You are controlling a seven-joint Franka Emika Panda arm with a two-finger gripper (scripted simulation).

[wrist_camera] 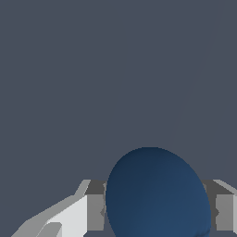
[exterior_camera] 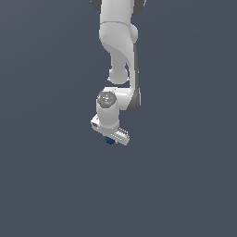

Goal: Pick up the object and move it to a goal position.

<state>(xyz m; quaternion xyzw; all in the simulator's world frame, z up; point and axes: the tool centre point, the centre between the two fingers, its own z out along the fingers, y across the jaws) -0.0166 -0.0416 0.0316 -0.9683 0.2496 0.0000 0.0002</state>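
Filling the near part of your wrist view is the small, smooth, dark blue ball (wrist_camera: 157, 194), plain and without markings. You can see it seated between the two grey finger pads (wrist_camera: 95, 212) of the white end effector (wrist_camera: 157, 213), with one pad pressed against each flank of the ball and no gap showing on either side. So the fingers are drawn in only as far as the ball's width allows, and they have the ball in their grip.

From the exterior view you get the same picture from farther off: the white end effector (exterior_camera: 111, 139) hangs at the tip of the white, jointed robot arm (exterior_camera: 119, 51), and just a sliver of the dark blue ball (exterior_camera: 110, 140) peeks out directly beneath the pale finger block. Most of the ball is hidden from that camera by the hand itself.

Around the end effector you have only the flat, slate-grey tabletop (exterior_camera: 185, 185), uniform in every direction. Whether the ball is resting on that surface or raised off it you cannot tell from either view, since no shadow or contact line is visible.
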